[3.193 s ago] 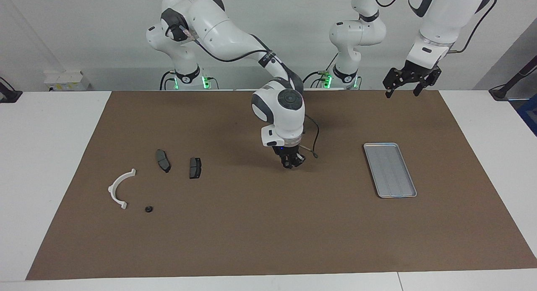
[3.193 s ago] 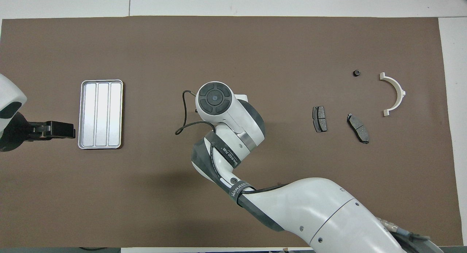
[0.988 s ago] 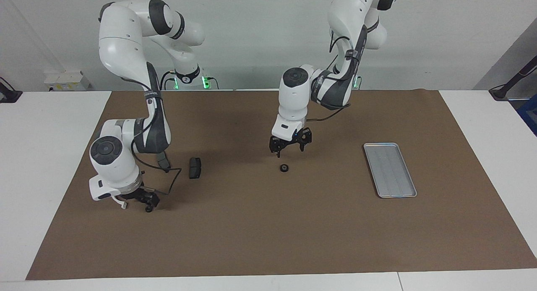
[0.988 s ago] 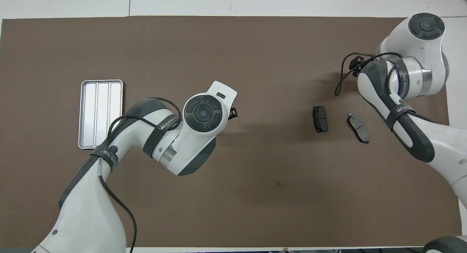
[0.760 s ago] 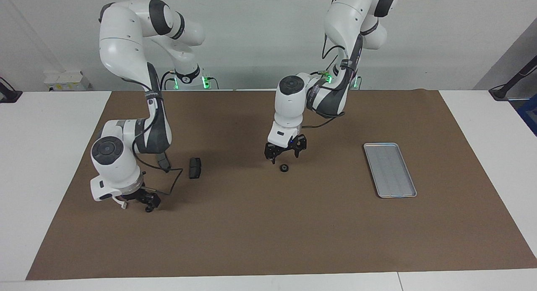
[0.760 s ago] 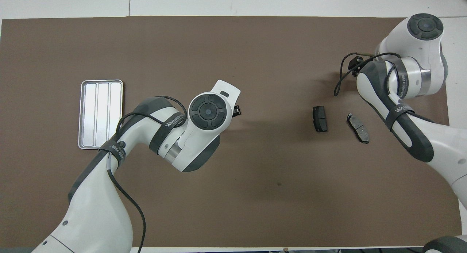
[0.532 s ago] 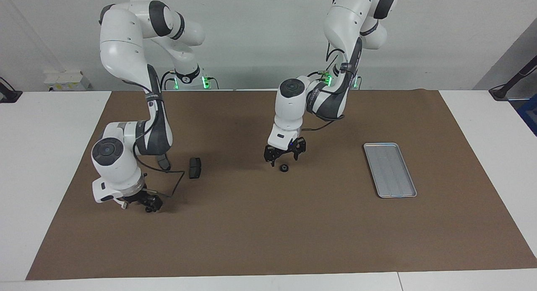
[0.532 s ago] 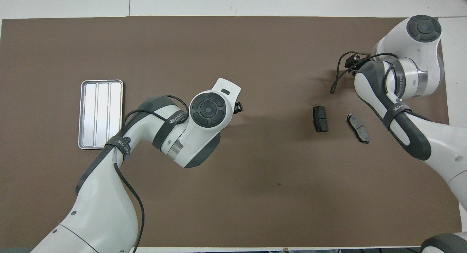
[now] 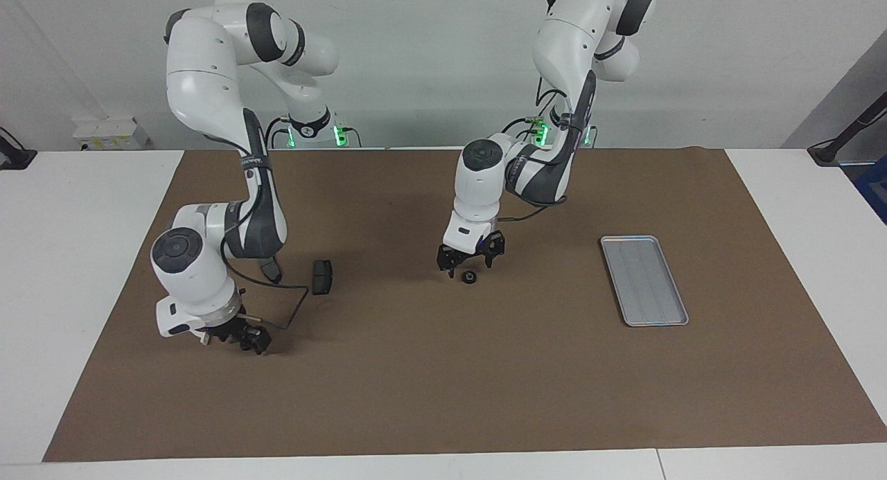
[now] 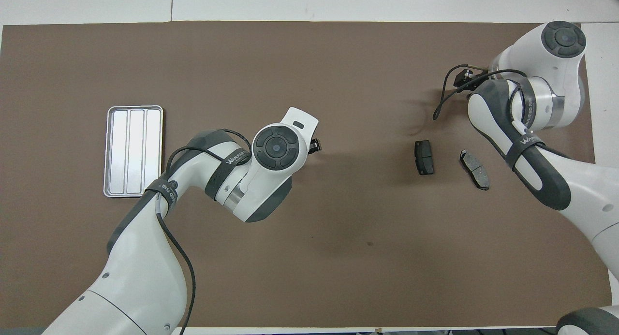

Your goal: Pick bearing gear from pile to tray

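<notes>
A small black bearing gear lies on the brown mat mid-table. My left gripper is open and hangs just above it, slightly nearer to the robots, not touching. In the overhead view the left wrist hides the gear. The empty silver tray lies toward the left arm's end, also seen in the overhead view. My right gripper is low over the pile's spot. The second small black piece and the white half-ring are hidden by it. Two dark brake pads lie nearby.
The brown mat covers most of the white table. One brake pad lies beside the right arm's forearm. A black cable loops from the right wrist close to the mat.
My left gripper has come down and closer to the gear over the last second. My right gripper has shifted a little along the mat toward mid-table. The gear and tray have not moved.
</notes>
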Motion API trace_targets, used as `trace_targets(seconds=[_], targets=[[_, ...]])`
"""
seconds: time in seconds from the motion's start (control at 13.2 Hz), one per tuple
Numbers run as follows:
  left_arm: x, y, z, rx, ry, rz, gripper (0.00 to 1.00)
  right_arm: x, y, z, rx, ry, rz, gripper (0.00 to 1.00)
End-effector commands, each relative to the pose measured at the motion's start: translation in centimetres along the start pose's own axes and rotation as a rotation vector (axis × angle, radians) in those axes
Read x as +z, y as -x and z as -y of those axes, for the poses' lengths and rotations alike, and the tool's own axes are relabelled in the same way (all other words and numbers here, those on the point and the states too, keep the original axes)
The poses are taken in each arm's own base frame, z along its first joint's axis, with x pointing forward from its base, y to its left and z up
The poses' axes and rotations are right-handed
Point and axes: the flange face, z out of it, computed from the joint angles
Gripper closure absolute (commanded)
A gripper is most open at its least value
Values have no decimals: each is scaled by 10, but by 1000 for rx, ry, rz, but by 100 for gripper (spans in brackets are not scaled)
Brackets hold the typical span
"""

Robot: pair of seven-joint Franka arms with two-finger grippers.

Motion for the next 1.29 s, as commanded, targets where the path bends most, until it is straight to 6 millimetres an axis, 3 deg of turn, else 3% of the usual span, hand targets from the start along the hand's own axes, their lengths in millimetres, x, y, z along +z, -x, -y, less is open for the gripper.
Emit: trace_targets(seconds=[0.0,0.38,0.53,0.91,1.06,1.22], targets=[[13,5,5,-1,23,-8,4,5,1,-1,31,-38,1,13],[19,7,9,0,37,-14,5,14,3,-6,19,-29,7,15],[20,8,9,2,49,-21,7,14,4,-5,17,-25,14,23],[21,1,12,32,63,-38,11,9,3,0,6,-18,11,27],[23,-4,15,35,65,-45,13,10,3,-2,6,-17,11,41],[23,-4,15,35,66,-45,16,10,2,-2,7,-18,9,66]])
